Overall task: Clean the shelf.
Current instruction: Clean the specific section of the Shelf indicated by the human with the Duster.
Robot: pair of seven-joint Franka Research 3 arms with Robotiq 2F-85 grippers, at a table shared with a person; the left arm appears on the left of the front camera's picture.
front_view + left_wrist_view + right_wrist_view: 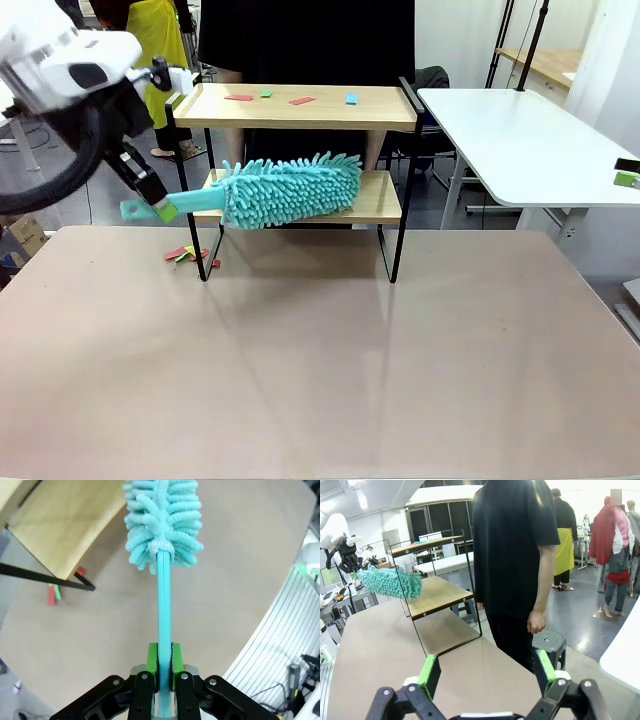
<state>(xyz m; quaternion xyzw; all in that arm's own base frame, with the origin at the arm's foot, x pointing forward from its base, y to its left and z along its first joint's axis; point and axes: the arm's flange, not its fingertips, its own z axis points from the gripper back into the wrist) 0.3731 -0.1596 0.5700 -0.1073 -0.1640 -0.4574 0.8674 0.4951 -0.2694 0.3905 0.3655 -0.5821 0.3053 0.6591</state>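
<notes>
The shelf (pixel 385 105) stands at the far side of the table, two wooden boards in a black frame. Small red, green and blue scraps (pixel 300 100) lie on its top board. A teal fluffy duster (pixel 290 188) rests its head on the lower board. My left gripper (pixel 160 207) is shut on the duster's handle (pixel 164 605) just left of the shelf; the left wrist view shows its green pads (pixel 152 655) clamped on the handle. My right gripper (pixel 487 672) is open and holds nothing, well away from the shelf (pixel 437 595).
More coloured scraps (pixel 186 254) lie on the brown table (pixel 320 360) by the shelf's front left leg. A person in a black shirt (pixel 515 555) stands behind the shelf. A white table (pixel 530 140) stands at the right. A black stool (pixel 549 645) is near the person.
</notes>
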